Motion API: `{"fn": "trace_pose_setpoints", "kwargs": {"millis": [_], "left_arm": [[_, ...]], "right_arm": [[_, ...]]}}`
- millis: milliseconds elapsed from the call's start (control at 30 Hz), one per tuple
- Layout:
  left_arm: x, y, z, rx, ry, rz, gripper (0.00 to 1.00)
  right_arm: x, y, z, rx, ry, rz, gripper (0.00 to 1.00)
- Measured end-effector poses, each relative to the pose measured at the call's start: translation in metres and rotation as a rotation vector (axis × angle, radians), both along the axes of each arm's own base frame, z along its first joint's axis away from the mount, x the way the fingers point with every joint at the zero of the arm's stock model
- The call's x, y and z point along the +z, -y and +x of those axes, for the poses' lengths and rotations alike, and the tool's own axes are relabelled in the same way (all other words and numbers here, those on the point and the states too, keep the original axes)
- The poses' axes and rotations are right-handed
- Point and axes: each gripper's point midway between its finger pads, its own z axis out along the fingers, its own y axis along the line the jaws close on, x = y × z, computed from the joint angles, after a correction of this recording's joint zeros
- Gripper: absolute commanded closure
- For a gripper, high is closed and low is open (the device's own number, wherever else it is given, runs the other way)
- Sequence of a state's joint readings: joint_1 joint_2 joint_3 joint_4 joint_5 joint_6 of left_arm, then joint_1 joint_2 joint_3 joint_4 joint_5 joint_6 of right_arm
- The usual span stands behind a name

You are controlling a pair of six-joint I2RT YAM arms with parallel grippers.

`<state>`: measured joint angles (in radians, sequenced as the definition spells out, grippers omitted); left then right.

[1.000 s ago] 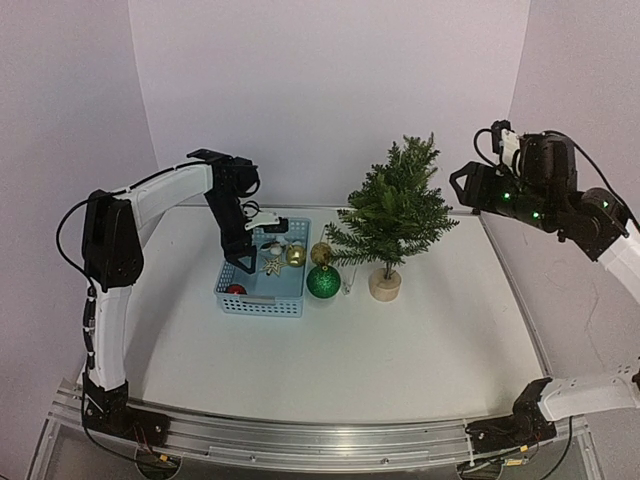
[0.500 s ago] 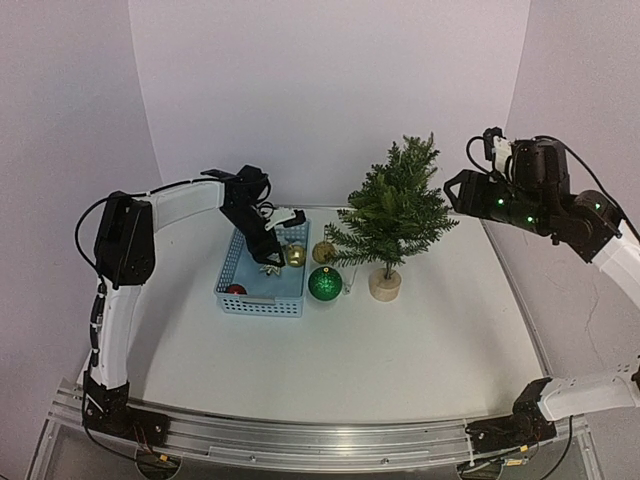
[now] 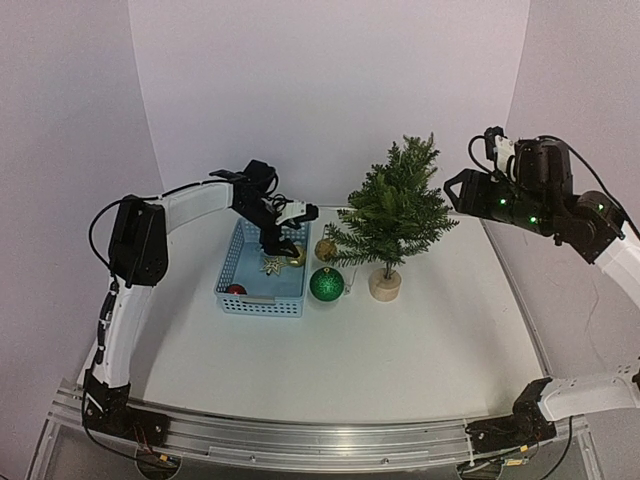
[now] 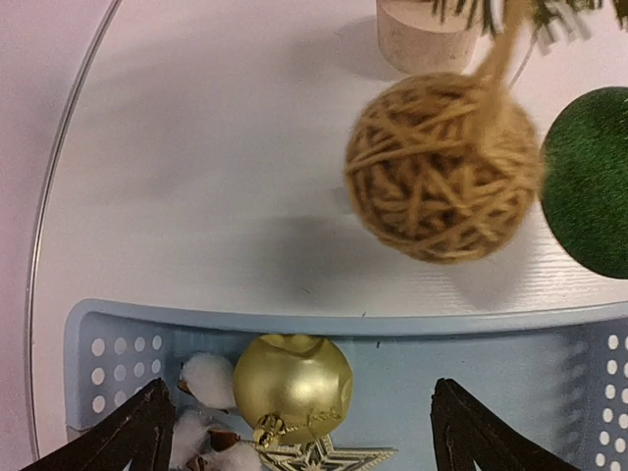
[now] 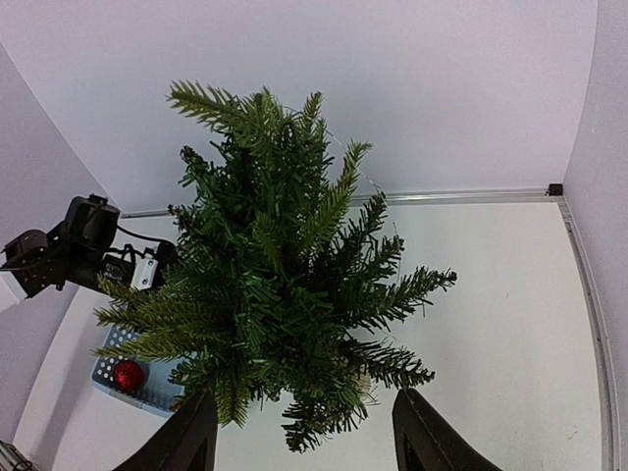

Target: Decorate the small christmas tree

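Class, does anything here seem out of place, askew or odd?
No: the green bauble hangs from a left branch of the small christmas tree, beside the blue basket.

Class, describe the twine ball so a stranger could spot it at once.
Find the small christmas tree. Left of it, beside the blue basket, are two balls. Yours is the tan twine ball, not the glittery green bauble.

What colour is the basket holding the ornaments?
Light blue; the basket shows best from the top external view.
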<state>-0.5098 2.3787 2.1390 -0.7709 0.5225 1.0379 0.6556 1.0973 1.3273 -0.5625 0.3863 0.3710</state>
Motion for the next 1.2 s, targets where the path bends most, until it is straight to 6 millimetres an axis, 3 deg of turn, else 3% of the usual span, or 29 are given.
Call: {"fn": "trace_pose_setpoints", "kwargs": {"millis": [167,300,533,833,1200], "left_arm": [[-0.031,0.005,0.013,-0.019,-0.002,0.038,0.14],[-0.042,0.003,0.019,-0.019,0.005,0.065,0.19],[-0.049,-0.004,0.019,-0.018,0.014,0.116,0.31],[-0.053,-0.006,0.016,-0.025,0.007,0.136,0.37],[-0.060,-0.004,0.017,-0.016,0.001,0.139,0.51]], "right_arm": [[0.000,-0.001,0.000,0.006,-0.002,0.002,0.39],[-0.001,-0.003,-0.001,0.014,-0.004,0.004,0.39],[-0.002,-0.004,0.000,0.018,-0.008,0.004,0.39],[-0.008,-0.007,0.004,0.019,-0.025,-0.009,0.39],[-0.008,-0.008,0.004,0.019,-0.025,-0.009,0.39]]}}
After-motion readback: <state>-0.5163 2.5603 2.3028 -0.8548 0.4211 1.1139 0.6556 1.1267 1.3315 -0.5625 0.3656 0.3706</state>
